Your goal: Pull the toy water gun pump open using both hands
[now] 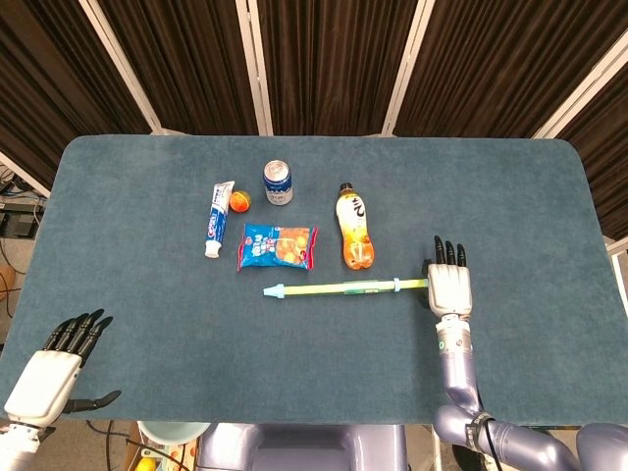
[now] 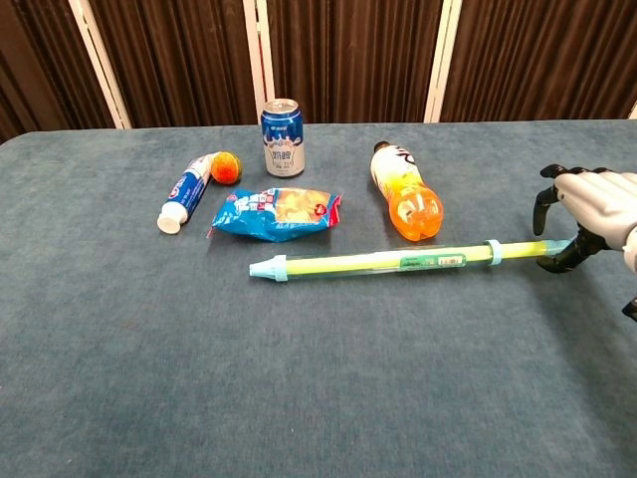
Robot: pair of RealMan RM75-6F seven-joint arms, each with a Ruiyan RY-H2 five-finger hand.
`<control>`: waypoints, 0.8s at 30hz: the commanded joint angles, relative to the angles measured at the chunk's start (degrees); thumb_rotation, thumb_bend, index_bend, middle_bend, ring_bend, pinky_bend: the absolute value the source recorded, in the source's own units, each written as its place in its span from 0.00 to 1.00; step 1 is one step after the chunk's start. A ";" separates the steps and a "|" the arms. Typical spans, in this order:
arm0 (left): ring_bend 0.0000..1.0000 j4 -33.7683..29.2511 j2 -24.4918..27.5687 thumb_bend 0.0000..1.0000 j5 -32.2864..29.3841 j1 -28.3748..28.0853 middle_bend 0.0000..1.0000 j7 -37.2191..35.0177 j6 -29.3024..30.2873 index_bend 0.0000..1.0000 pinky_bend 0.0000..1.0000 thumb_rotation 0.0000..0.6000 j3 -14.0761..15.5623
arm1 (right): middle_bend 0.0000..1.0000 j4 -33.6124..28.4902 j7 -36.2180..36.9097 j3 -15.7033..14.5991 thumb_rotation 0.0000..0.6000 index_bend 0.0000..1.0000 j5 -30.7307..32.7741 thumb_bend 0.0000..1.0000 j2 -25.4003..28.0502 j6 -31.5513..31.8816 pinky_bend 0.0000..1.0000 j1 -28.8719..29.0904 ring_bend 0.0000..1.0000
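Note:
The toy water gun (image 2: 398, 263) is a long yellow-green tube lying flat across the table, its blue tip pointing left and its pump rod running right. My right hand (image 2: 592, 211) hangs over the rod's far right end. Its fingers curve down around the handle, which they hide, and a gap still shows between fingers and thumb. From the head view the water gun (image 1: 343, 287) ends under the right hand (image 1: 448, 287), whose fingers stretch away from me. My left hand (image 1: 49, 368) hovers off the table's near left corner, fingers spread, holding nothing.
Behind the gun lie an orange drink bottle (image 2: 406, 194), a blue snack bag (image 2: 277, 213), a toothpaste tube (image 2: 185, 204) and a small orange ball (image 2: 226, 166). A blue can (image 2: 283, 137) stands upright behind them. The table's right edge (image 1: 601, 245) is beyond the right hand.

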 commanded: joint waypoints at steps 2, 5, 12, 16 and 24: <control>0.00 -0.20 0.14 0.04 -0.13 -0.08 0.00 -0.12 -0.19 0.00 0.08 1.00 0.03 | 0.02 1.64 -0.31 -0.77 1.00 0.46 -0.37 0.32 -0.67 0.01 0.00 0.07 0.00; 0.00 -0.15 0.09 0.04 -0.06 -0.08 0.00 -0.03 -0.13 0.00 0.08 1.00 0.00 | 0.02 2.57 -0.27 -0.92 1.00 0.47 -0.31 0.32 -1.08 -0.19 0.00 0.13 0.00; 0.00 -0.21 0.14 0.04 -0.07 -0.16 0.00 -0.11 -0.29 0.01 0.08 1.00 0.04 | 0.03 4.36 0.44 -1.31 1.00 0.57 -0.77 0.35 -1.82 -0.51 0.00 0.16 0.00; 0.00 -0.24 0.13 0.04 -0.02 -0.18 0.00 -0.19 -0.31 0.01 0.08 1.00 0.06 | 0.06 4.24 1.03 -1.39 1.00 0.66 -1.23 0.43 -1.89 -0.45 0.00 0.09 0.00; 0.00 -0.61 0.23 0.04 0.19 -0.24 0.00 -0.87 -0.38 0.03 0.08 1.00 0.21 | 0.11 -0.67 2.90 -2.13 1.00 0.77 -4.41 0.51 0.59 0.94 0.00 -0.66 0.03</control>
